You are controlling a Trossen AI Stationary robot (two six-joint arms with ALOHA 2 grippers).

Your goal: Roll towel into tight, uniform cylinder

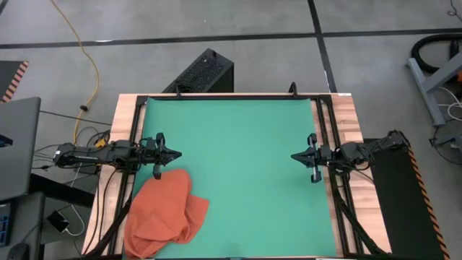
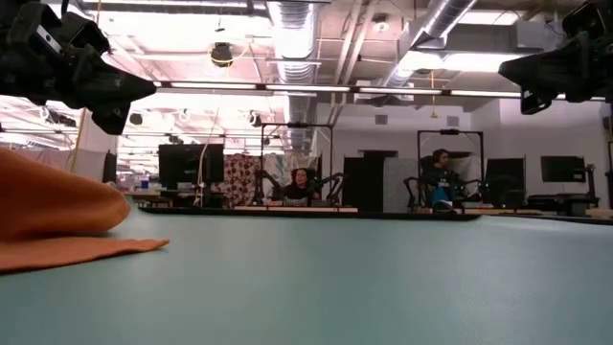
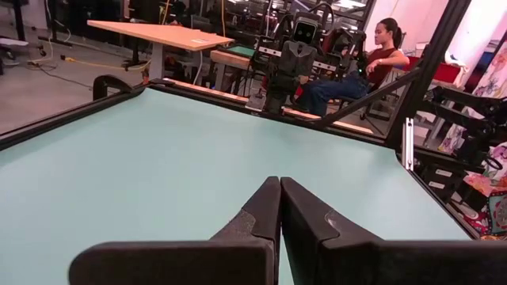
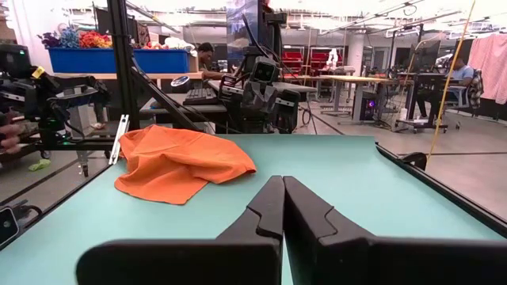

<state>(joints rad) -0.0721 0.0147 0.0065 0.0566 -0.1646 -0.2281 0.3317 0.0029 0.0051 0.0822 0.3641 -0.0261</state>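
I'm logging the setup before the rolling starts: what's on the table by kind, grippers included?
Towel, orange-red, crumpled on the mat: 1
Green mat: 1
Grippers, both shut and empty: 2, left gripper and right gripper
Total: 4

From my seat, the towel [image 1: 166, 214] lies bunched on the mat [image 1: 238, 144], just beside and nearer the table's front edge than my left gripper [image 1: 175, 154]; my right gripper [image 1: 294, 156] hangs well apart, across the mat, facing the left one; the mat lies between them.
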